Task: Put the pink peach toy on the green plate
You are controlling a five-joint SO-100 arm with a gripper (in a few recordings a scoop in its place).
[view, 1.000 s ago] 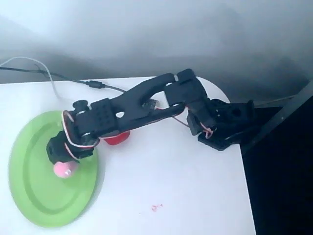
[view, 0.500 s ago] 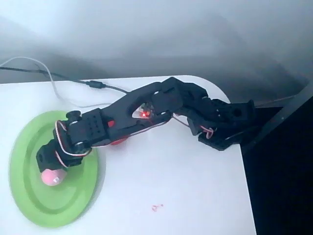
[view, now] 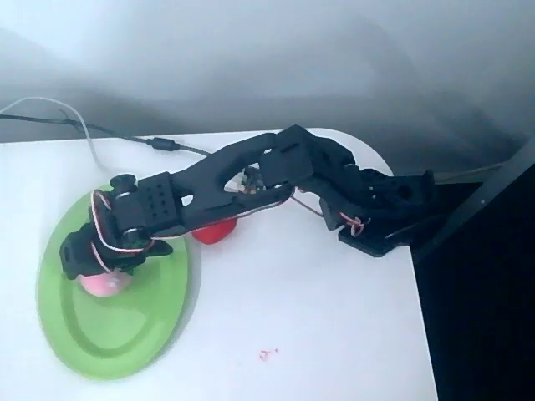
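1. On the left part of the white table (view: pixel 318 334), the green plate (view: pixel 92 334) lies flat; it is taken as the landmark for every place below, and its upper edge is covered by the black arm (view: pixel 209 180)
2. Over the plate's upper left part the gripper (view: pixel 94 269) is seen from above, with the pink peach toy (view: pixel 104 284) directly under it and partly covered by it; the toy is within the plate's rim and seems to rest on or just above the plate's floor, though contact cannot be confirmed from this angle
3. The claw is wide open, not clamped on the toy, though the fingers are mostly hidden beneath the wrist body and the picture is soft
4. The toy is judged to be light, soft and squashy, not fragile and not slippery; it would be best held across its rounded middle, where the plush gives under the fingers, and a light squeeze should be enough. The leaf on top cannot be made out here
5. Just right of the plate's upper rim, a red toy (view: pixel 213 232) is half hidden under the arm, so its shape and top are not clear
6. Above the plate, a dark cable (view: pixel 163 144) and a pale cable (view: pixel 50 104) run off the table's back edge
7. Well to the right of the plate, the arm's base (view: pixel 389 209) sits at the table's edge, and a small red mark (view: pixel 267 353) is seen on the bare tabletop below the arm
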